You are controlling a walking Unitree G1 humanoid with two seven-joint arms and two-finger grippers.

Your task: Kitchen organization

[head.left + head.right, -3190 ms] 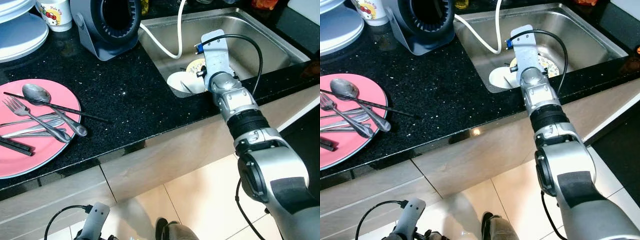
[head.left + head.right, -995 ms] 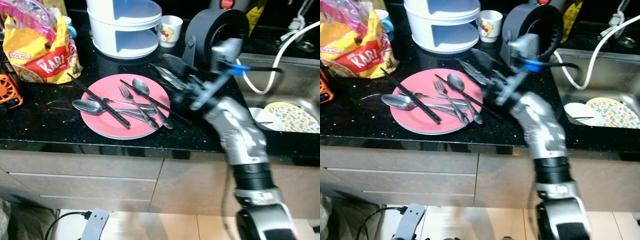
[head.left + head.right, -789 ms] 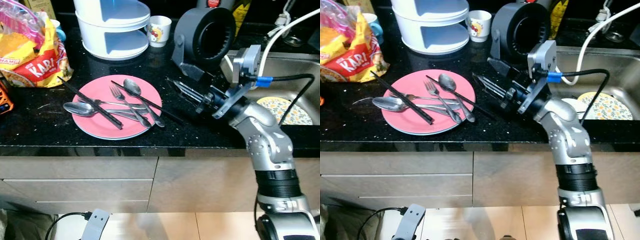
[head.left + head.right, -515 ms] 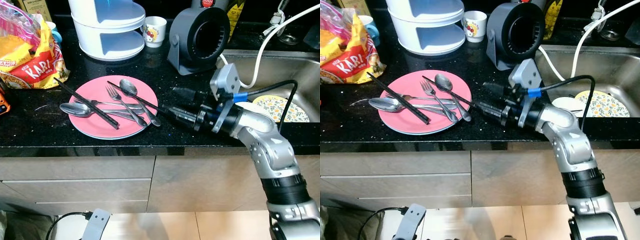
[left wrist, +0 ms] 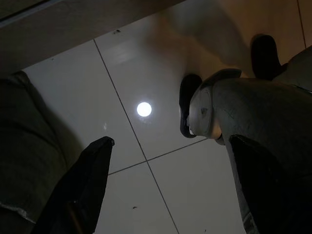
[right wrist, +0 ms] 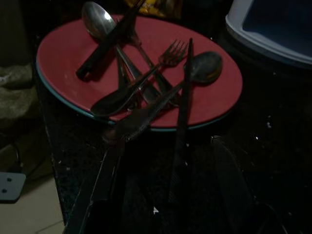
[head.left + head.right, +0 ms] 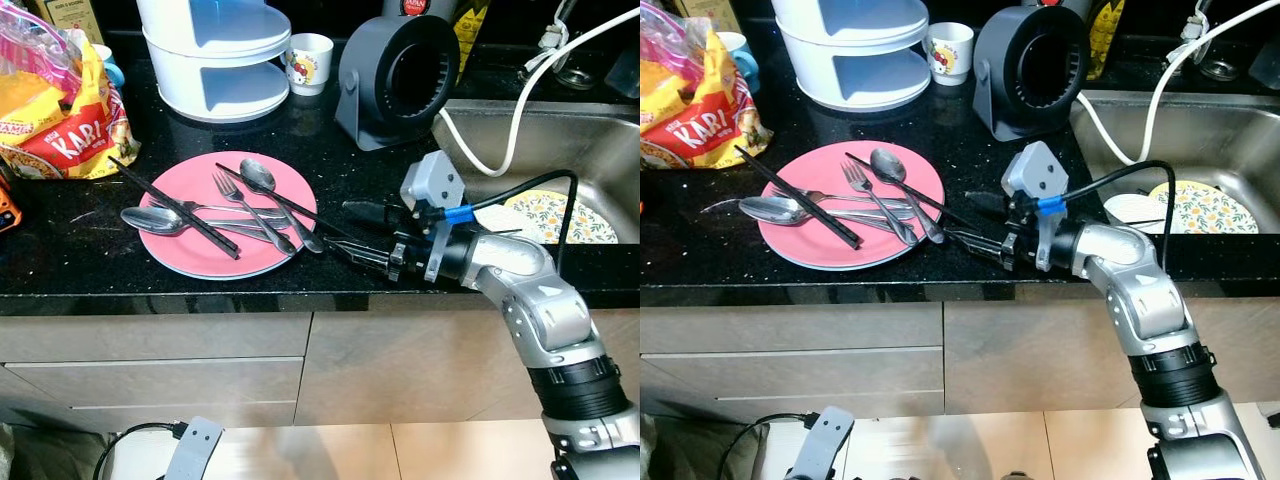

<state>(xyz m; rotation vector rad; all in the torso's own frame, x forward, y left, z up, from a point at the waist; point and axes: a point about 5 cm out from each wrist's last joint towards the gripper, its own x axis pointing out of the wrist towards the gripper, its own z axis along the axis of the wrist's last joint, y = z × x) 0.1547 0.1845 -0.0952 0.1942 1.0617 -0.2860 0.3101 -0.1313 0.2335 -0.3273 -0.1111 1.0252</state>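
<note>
Cutlery on pink plate is being approached by right hand, moved closer since sink; fingers spread, empty.

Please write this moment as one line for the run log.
right gripper: open, low over counter, pointed at pink plate | cutlery: on plate, untouched | left gripper: idle, open, over floor

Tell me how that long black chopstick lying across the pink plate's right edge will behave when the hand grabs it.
The chopstick looks thin, stiff and light. Bridging the pink plate rim, it will probably pivot or roll if nudged. Its smooth, narrow shaft may slip between the right hand's fingers.
</note>
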